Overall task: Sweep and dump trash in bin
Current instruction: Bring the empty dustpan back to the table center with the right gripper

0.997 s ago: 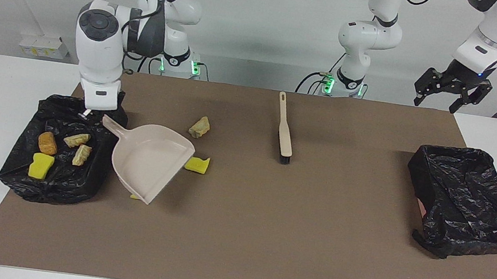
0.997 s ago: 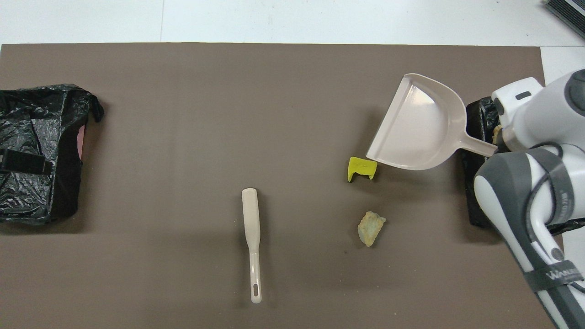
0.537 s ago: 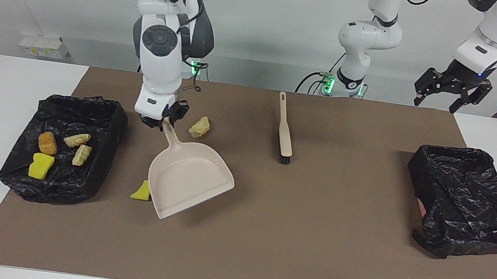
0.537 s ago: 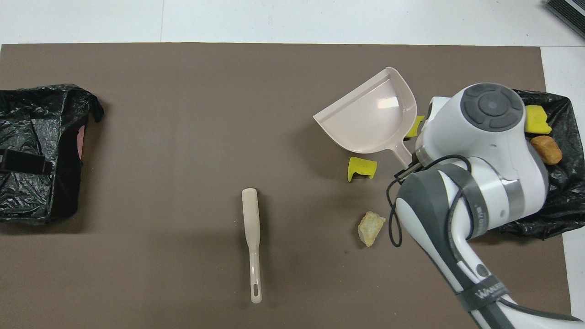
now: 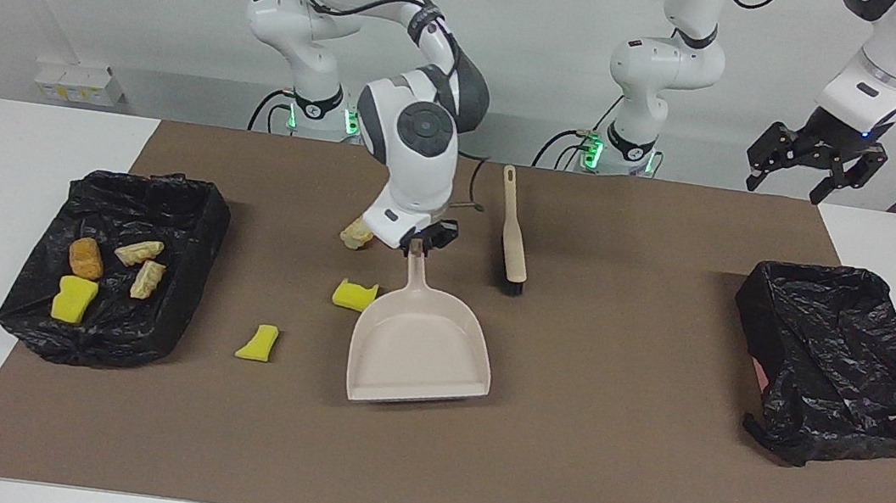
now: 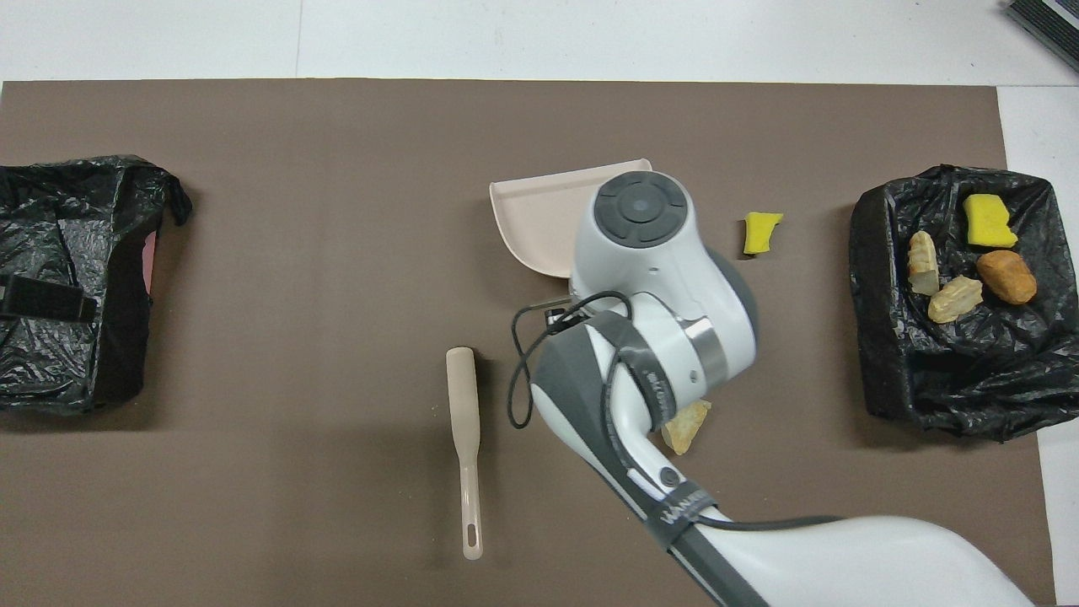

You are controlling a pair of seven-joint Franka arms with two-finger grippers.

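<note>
Gripping the beige plastic dustpan (image 5: pixel 419 349) by its handle, right gripper (image 5: pixel 417 243) clamped tight; left gripper (image 5: pixel 804 171) waits, fingers spread, empty.

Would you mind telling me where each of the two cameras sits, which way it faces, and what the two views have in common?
Facing view: high across the table, looking at the robots; both bases and arms show, the right gripper shut on the dustpan handle, the left gripper open and waiting in the air above the table's edge at its own end.
Overhead view: above the robots' end, looking steeply down; a left gripper fingertip shows at the left edge, and the right arm shows, hiding much of the dustpan.
Shared: the dustpan, brush, both black bins, and trash on the mat.
</note>
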